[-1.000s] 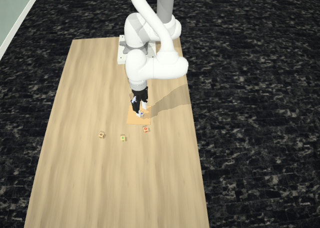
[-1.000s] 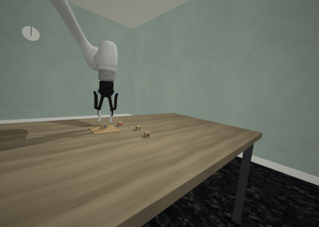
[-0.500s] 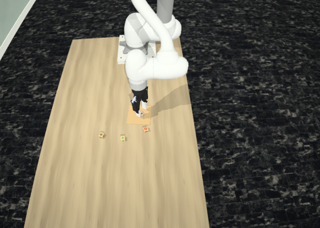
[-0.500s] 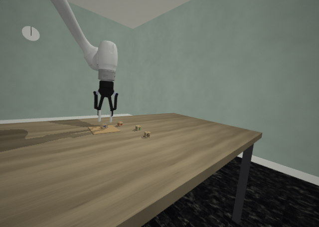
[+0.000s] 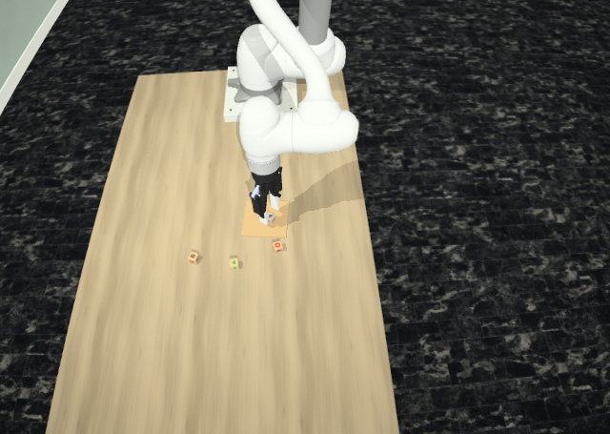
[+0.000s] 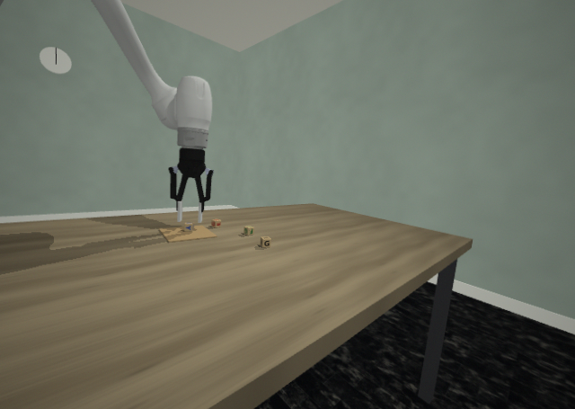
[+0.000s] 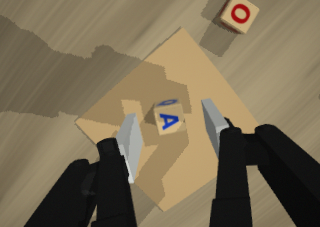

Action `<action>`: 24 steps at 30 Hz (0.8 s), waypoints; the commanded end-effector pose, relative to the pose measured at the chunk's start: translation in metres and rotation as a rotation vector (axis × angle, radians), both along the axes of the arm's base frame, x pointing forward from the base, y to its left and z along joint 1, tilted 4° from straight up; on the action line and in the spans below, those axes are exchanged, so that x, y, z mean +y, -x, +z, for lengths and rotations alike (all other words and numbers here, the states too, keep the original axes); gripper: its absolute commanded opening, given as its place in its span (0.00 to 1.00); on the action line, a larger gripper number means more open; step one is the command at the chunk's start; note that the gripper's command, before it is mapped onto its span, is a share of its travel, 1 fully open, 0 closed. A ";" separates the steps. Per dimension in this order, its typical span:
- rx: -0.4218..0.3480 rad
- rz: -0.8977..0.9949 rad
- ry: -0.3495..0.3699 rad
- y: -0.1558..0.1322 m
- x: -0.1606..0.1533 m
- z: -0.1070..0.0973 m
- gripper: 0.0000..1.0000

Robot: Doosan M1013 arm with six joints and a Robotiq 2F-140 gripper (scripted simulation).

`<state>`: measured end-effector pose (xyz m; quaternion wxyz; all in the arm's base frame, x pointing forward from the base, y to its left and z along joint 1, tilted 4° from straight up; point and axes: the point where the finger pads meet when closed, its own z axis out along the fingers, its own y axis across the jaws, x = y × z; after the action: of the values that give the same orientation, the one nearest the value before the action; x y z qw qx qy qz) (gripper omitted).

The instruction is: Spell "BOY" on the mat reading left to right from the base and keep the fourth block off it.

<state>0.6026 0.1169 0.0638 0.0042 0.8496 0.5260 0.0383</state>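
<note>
The gripper (image 5: 270,211) (image 6: 190,218) (image 7: 171,121) points downward over the orange mat (image 5: 251,227) (image 6: 201,234) (image 7: 215,87), and its two fingers stand apart, with nothing clamped between them. Below the fingertips is the blue-lettered block (image 5: 270,217) (image 6: 187,227) (image 7: 170,119), which rests on the mat. Its upper face shows an "A" (another blue mark is on a side face, but it cannot be read surely). In the wrist view, this block appears between the two pale finger pads, with a space at each side.

The mat lies flat on the wooden desk (image 5: 221,345) (image 6: 278,302) (image 7: 50,157). The red-lettered block (image 5: 277,245) (image 6: 216,223) (image 7: 240,14) is on the desk, near the mat but not touching it, and its upper face reads "O". Also off the mat are the green-marked block (image 5: 233,262) (image 6: 248,230), with a "4" on top, and the black-lettered block (image 5: 193,257) (image 6: 265,242). This last one has a "G" on a side face (its top mark is too small to tell). These two stand apart from each other.

The white arm (image 5: 320,129) (image 6: 194,102) reaches over the desk from its base plate (image 5: 231,115). Shadow covers a part of the mat.
</note>
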 end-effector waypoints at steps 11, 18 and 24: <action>0.005 -0.003 0.000 0.002 0.002 -0.025 0.37; 0.005 -0.003 0.000 0.002 0.003 -0.027 0.37; 0.005 -0.003 0.000 0.002 0.003 -0.027 0.37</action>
<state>0.6042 0.1173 0.0417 0.0046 0.8497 0.5259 0.0379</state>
